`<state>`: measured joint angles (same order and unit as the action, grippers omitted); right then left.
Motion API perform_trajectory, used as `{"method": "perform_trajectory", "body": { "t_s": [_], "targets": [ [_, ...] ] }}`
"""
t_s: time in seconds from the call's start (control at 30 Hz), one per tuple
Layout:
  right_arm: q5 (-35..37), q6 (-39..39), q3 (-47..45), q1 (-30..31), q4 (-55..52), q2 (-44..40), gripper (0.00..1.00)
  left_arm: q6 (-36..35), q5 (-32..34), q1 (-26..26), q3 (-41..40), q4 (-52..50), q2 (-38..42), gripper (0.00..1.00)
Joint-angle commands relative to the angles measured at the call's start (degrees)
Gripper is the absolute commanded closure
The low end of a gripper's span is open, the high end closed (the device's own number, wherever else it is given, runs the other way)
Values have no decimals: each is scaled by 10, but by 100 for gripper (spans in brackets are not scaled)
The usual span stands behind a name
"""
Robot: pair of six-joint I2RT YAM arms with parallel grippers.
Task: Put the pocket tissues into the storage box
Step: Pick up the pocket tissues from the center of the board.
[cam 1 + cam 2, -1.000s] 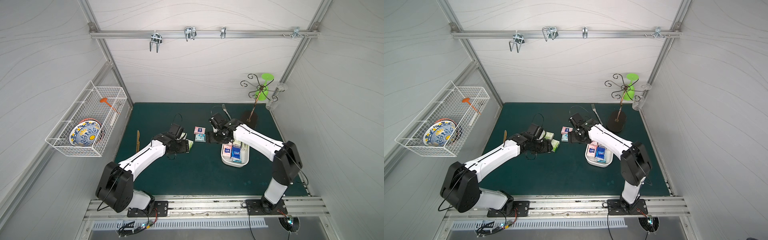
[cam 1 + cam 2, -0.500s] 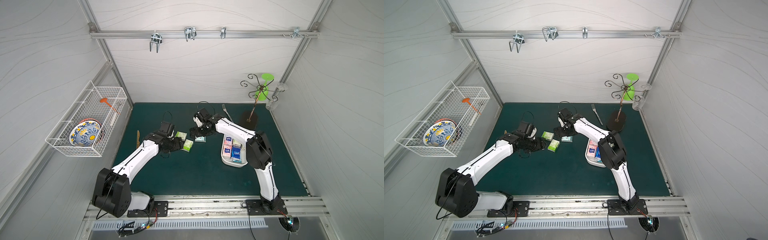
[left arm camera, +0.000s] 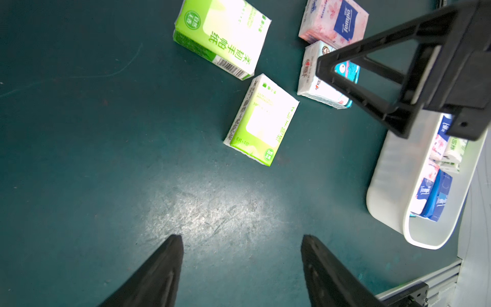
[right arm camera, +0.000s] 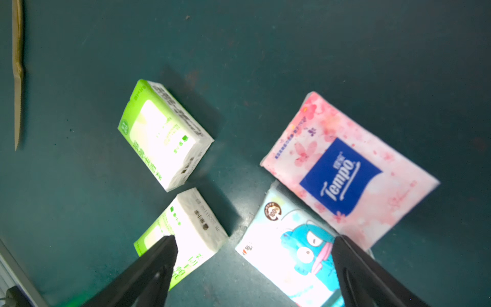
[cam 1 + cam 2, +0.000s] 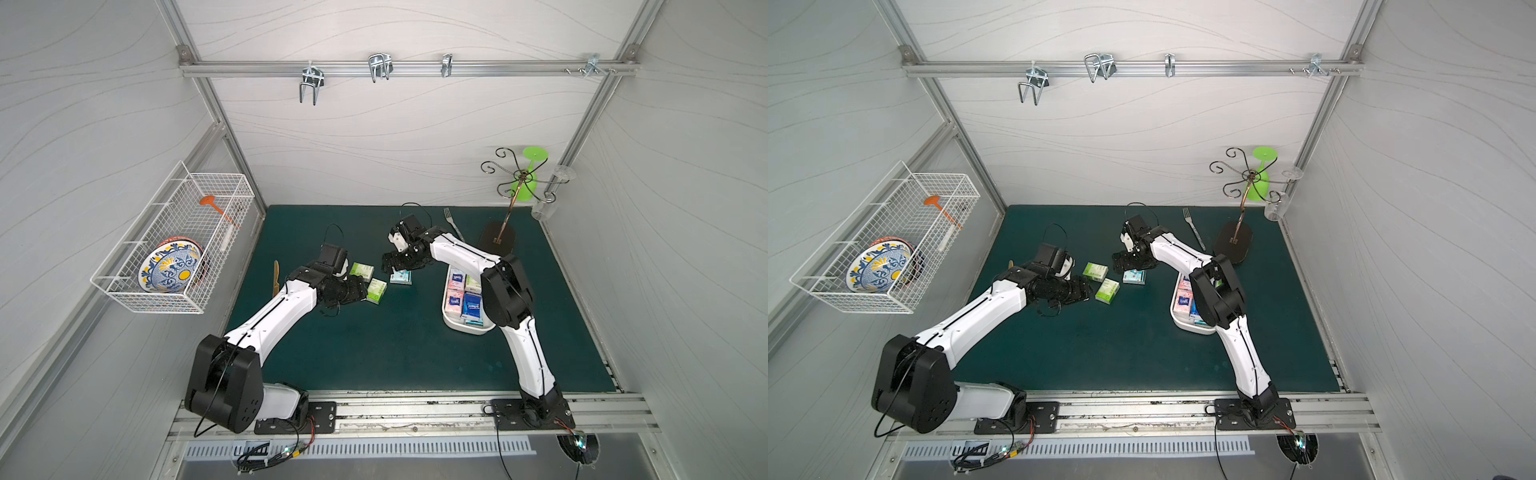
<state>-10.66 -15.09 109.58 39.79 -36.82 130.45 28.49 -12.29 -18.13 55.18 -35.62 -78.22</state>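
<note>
Left claw (image 3: pixel 241 239), right claw (image 4: pixel 253 239) gape empty — storage box (image 5: pixel 466 328) lies lengthwise front-to-back.

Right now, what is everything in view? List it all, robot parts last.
mat: one, dark green, tabletop
green packets: two, green-white, loose mid-mat
light blue packet: one, light blue, on mat near green packets
pink packet: one, pink, on mat beside light blue packet
storage box: one, white, mat's right side
boxed packets: several, pink, blue, green, in storage box
wooden knife: one, tan, mat's left edge
fork: one, silver, rear mat
stand: one, dark, rear right corner
green glass: one, green, on stand
clear glass: one, clear, on stand
wire basket: one, white, left wall
patterned plate: one, blue-yellow, in wire basket
left gripper: one, black, open above bare mat
right gripper: one, black, open above light blue packet
</note>
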Motion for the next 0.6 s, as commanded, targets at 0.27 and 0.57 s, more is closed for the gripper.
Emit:
{"method": "perform_trajectory", "body": {
  "t_s": [0.27,0.57],
  "targets": [
    [-3,7,-99,29,-3,-59,4,-3,-13,6,1,16,-6,25],
    [22,-45,-157,55,-41,-141,3,-3,-13,6,1,14,-5,25]
  ]
}}
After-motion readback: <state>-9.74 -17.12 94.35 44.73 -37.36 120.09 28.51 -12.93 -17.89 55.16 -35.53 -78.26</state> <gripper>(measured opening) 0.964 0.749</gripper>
